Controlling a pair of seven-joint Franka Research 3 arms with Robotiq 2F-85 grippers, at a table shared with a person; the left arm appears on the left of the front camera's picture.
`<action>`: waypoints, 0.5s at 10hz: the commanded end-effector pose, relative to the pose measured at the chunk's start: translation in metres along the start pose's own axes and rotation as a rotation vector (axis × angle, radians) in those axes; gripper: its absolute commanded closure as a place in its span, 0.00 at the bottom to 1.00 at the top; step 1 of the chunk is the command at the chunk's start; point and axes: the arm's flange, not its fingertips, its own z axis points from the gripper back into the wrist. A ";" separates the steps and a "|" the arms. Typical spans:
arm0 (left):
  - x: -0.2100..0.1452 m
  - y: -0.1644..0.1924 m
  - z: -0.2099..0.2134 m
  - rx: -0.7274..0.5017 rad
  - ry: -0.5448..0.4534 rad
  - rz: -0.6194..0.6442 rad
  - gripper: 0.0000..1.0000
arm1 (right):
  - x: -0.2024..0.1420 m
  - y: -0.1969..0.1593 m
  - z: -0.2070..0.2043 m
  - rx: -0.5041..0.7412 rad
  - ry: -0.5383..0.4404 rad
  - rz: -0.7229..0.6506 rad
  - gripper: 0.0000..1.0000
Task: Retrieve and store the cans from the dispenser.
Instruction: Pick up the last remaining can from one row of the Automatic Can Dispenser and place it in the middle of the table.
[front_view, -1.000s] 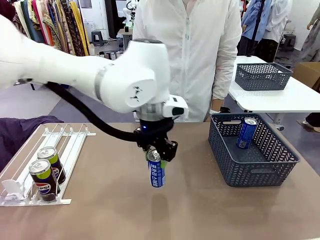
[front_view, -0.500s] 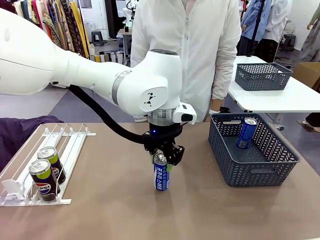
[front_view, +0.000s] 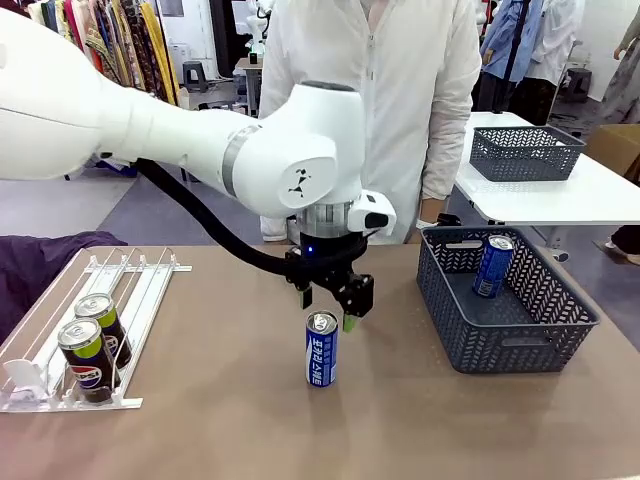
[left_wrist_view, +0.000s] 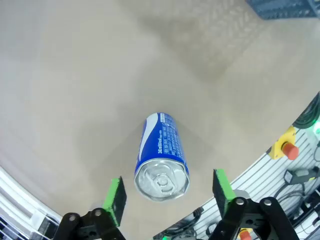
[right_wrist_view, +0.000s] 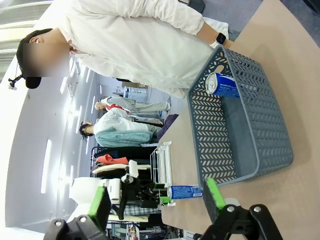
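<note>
The blue can (front_view: 321, 349) stands upright on the tabletop (front_view: 220, 430) near its middle, between the dispenser (front_view: 135, 290) at the robot's left and the dark grey lattice basket (front_view: 505, 345) at its right. The left arm reaches in from the left side and bends at the elbow, so the wrist points straight down over the can. The left gripper (front_view: 328, 310) hangs just above the can's silver top with its jaws wide apart. In the left wrist view the green pads (left_wrist_view: 116, 192) flank the can (left_wrist_view: 161, 157) with a clear gap on each side, touching nothing.

Two black Pepsi cans (front_view: 88, 360) sit one behind the other at the near end of the dispenser. A second blue can (front_view: 493, 265) leans against the far wall inside the basket. A person (front_view: 380, 100) in a white jacket stands at the far edge of the tabletop. The right gripper (right_wrist_view: 156, 197) is spread wide with nothing between its fingers, looking along the tabletop at the basket.
</note>
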 end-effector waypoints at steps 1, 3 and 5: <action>-0.033 0.017 0.044 -0.042 -0.121 -0.009 0.00 | 0.002 0.003 -0.002 0.026 -0.013 0.004 0.00; -0.089 0.058 0.118 -0.127 -0.216 0.006 0.00 | 0.002 0.003 -0.002 0.026 -0.013 0.004 0.00; -0.174 0.151 0.174 -0.309 -0.303 0.163 0.00 | 0.002 0.003 -0.002 0.026 -0.013 0.004 0.00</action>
